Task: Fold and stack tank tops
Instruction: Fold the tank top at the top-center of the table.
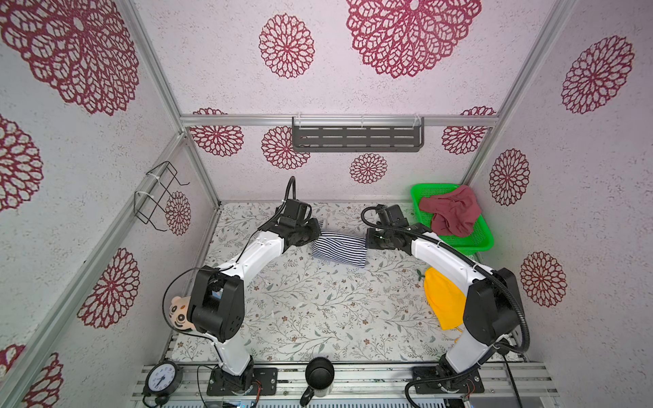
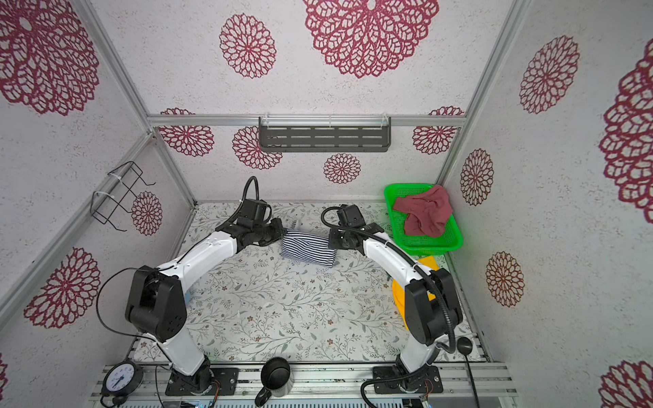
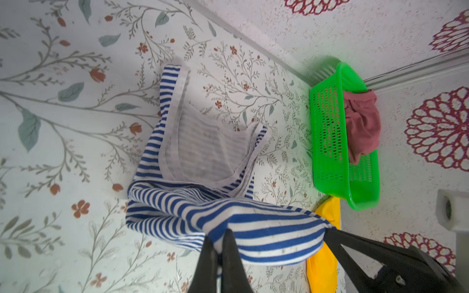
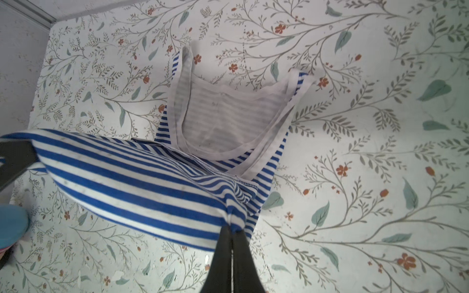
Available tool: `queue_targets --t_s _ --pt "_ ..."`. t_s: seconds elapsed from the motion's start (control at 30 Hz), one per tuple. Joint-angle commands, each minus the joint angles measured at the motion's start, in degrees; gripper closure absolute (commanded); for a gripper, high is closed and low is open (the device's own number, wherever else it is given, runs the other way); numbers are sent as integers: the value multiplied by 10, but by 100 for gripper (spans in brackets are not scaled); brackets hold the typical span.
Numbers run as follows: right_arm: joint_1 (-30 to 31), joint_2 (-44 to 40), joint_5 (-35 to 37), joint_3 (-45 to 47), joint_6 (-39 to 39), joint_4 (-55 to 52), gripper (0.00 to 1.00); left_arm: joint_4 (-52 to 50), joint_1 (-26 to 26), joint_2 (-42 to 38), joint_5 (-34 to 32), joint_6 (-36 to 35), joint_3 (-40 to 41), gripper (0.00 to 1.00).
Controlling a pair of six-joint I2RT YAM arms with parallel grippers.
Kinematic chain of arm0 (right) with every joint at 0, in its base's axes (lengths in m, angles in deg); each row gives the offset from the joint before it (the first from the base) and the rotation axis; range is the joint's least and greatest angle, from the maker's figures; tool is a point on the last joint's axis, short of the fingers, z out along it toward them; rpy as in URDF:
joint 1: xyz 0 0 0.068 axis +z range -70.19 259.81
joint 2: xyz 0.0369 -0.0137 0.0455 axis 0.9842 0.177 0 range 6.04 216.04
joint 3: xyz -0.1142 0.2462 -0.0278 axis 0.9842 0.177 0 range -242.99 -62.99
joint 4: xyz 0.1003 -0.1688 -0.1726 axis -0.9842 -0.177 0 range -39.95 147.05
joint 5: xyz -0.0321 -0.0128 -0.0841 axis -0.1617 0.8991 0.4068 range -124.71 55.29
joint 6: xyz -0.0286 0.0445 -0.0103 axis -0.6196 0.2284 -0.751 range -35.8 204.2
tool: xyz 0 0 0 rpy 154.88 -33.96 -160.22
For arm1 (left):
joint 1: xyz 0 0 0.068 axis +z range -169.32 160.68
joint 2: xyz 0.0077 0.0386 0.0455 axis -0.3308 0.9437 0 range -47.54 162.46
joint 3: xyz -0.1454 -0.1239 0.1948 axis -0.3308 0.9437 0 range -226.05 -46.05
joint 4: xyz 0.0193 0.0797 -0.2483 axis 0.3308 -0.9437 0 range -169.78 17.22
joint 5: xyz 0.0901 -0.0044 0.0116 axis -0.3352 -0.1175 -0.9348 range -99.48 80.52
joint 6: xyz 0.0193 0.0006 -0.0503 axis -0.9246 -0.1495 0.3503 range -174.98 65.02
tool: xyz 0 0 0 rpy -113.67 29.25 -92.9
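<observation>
Stretching between the two claws at the back of the bench [image 1: 318, 311], the striped tank top [image 1: 339, 251] is gripped at both ends of one folded edge: the left claw [image 3: 219, 237] is clamped tight on one corner, the right claw [image 4: 232, 229] on the other. Its strap end lies flat on the bench beneath. The maroon tank top [image 1: 450, 212] sits crumpled in the green basket [image 1: 480, 243], near the right claw.

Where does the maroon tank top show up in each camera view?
Top view: maroon tank top, right of centre, in the green basket.
Top view: maroon tank top likewise, slightly further left.
Left wrist: maroon tank top at right, bulging out of the basket.
Right wrist: not in view.
Shared landmark: striped tank top.
</observation>
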Motion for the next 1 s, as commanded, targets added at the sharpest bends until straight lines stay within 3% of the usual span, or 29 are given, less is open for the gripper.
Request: queue_targets --t_s 0.0,0.5,0.53,0.57,0.6,0.67,0.7,0.8,0.97 --pt "-19 21 -4 -39 -28 -3 100 14 22 44 38 -24 -46 100" --pt "-76 187 -24 -151 -20 63 100 103 68 282 110 -33 -234 100" --pt "-80 201 -22 -160 -16 67 100 108 68 292 113 -33 -244 84" --pt "-83 218 -26 -175 -14 64 95 111 70 301 115 -33 -254 56" --pt "-86 233 -24 -189 -13 58 80 111 71 307 114 -39 -261 31" --pt "-88 243 -10 -200 -13 57 43 113 77 303 103 -52 -262 0" --pt "-90 242 -7 -201 -13 61 30 116 80 296 96 -61 -255 2" --pt "-93 229 -9 -204 -14 53 13 112 95 265 89 -71 -229 3" --pt "-93 165 -46 -114 18 84 6 83 97 250 95 -106 -184 3"
